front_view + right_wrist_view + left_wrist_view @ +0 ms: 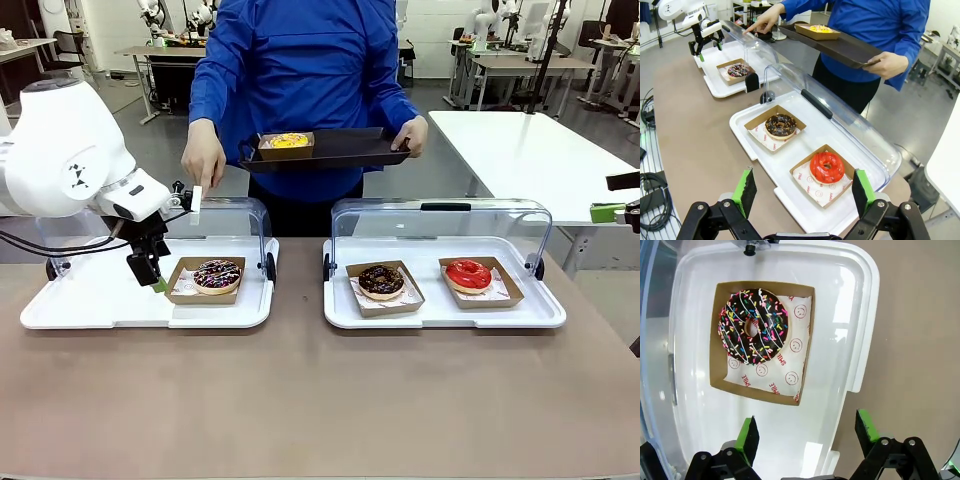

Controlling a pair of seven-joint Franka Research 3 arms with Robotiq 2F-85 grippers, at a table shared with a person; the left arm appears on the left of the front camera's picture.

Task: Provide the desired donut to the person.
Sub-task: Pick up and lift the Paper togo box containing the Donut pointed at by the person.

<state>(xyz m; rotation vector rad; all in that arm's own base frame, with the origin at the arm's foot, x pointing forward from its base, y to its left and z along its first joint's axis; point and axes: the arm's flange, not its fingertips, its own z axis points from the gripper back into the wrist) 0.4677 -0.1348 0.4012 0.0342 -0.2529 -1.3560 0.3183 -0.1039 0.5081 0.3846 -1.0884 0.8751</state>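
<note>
Donut table: two open-lidded trays, both pincers empty, person pointing.
Item 1, brown table (pixel 300 400). Item 2, left white tray (pixel 90 300), centre left of the front view, holding a cardboard dish with the sprinkled chocolate donut (pixel 217 275). The left gripper (pixel 806 429) hangs just left of that dish, fingers spread wide with nothing between them. Item 3, right white tray (pixel 440 315), centre right, with a chocolate donut (pixel 381 281) topped with nut-like bits and a red-glazed donut (pixel 468 274), each in its own dish. The right gripper (pixel 802 190), at the bottom of its wrist view, is spread apart and empty to the right of this tray. Item 4, the person (pixel 300 60) at the top centre: one hand (pixel 203 160) points an index finger down over the left tray's raised lid (pixel 230 225), the other hand (pixel 412 133) holds a black tray (pixel 340 150) bearing a yellow donut (pixel 289 141).
</note>
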